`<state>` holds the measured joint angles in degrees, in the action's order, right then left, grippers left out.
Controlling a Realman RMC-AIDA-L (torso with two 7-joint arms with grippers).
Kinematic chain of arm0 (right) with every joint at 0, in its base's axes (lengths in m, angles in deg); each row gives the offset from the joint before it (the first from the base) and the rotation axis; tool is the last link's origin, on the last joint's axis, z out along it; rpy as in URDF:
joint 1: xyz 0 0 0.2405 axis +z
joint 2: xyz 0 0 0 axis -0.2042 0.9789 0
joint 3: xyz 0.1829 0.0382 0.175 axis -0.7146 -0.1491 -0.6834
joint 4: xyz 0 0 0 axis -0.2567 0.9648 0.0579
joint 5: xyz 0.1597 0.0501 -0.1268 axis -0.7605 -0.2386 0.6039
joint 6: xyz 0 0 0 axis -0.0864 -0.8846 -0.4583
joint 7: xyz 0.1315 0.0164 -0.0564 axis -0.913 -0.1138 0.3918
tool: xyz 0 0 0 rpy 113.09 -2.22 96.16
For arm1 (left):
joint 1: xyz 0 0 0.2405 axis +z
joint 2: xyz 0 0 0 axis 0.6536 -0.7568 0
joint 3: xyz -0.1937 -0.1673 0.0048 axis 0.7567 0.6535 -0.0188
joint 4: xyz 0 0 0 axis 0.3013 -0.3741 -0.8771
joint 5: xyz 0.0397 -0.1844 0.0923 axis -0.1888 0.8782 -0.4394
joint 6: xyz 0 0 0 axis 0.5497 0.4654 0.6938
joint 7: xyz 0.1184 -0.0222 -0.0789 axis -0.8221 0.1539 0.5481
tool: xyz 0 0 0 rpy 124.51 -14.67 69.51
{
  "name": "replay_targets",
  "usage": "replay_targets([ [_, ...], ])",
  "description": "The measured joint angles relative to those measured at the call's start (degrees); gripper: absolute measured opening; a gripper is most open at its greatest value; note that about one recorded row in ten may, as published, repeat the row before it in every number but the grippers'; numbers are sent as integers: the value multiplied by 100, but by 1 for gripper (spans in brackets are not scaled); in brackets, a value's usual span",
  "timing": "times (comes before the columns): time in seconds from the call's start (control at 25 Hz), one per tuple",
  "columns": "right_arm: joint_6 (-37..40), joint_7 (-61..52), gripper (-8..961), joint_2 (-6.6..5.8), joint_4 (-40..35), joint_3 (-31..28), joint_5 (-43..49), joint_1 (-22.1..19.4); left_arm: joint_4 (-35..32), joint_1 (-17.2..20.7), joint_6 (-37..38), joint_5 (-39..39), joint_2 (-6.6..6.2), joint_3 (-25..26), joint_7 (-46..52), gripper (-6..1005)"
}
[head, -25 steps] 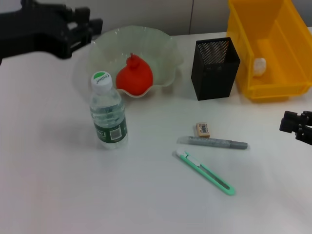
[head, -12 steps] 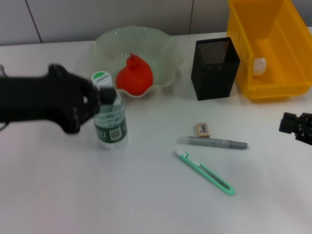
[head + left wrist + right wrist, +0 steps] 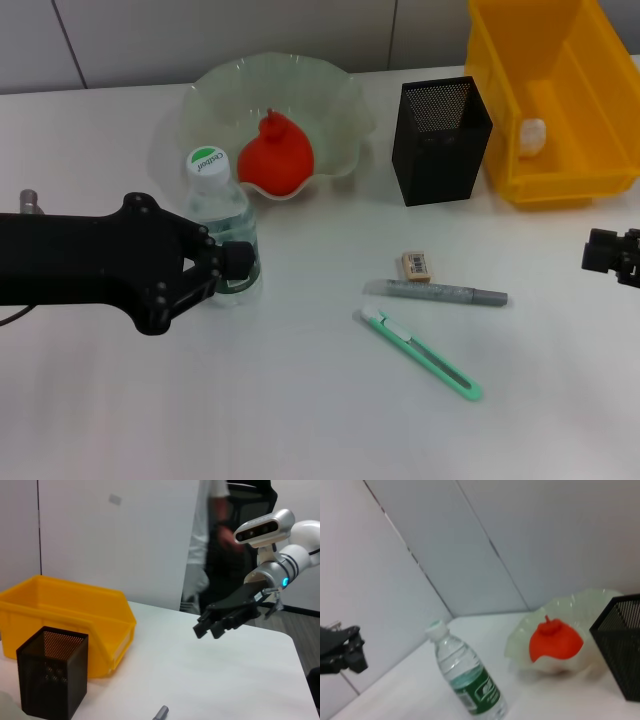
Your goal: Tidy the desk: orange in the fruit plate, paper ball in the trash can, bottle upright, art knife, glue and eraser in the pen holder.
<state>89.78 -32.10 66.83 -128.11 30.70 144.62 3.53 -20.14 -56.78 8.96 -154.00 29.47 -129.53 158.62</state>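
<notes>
Left gripper (image 3: 238,262) beside the upright bottle's (image 3: 221,226) base, finger state impossible to tell; knife (image 3: 420,354), glue (image 3: 437,292) and eraser (image 3: 417,265) lying flat on worktop nearer right gripper (image 3: 612,256), fingers partly open.

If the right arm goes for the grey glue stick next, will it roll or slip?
The glue stick is a slim, round tube lying flat on the table, so a sideways nudge would probably roll it. It looks rigid and light, and likely smooth, so a pinch across its middle seems safest. The eraser lies close beside it and may get bumped.
</notes>
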Motion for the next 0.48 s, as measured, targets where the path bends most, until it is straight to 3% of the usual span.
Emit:
replay_targets([
  [0.12, 108, -286, 369, 105, -443, 1, 184, -11, 30, -2, -5, 0, 0, 6, -1, -2],
  [0.4, 253, -1852, 365, 492, -2180, 9, 1182, 180, 150, -21, -94, -3, 6, 9, -2, -1],
  [0.48, 294, -2030, 364, 490, -2269, 11, 1225, 229, 332, -64, -171, -24, 8, 19, -8, -1],
])
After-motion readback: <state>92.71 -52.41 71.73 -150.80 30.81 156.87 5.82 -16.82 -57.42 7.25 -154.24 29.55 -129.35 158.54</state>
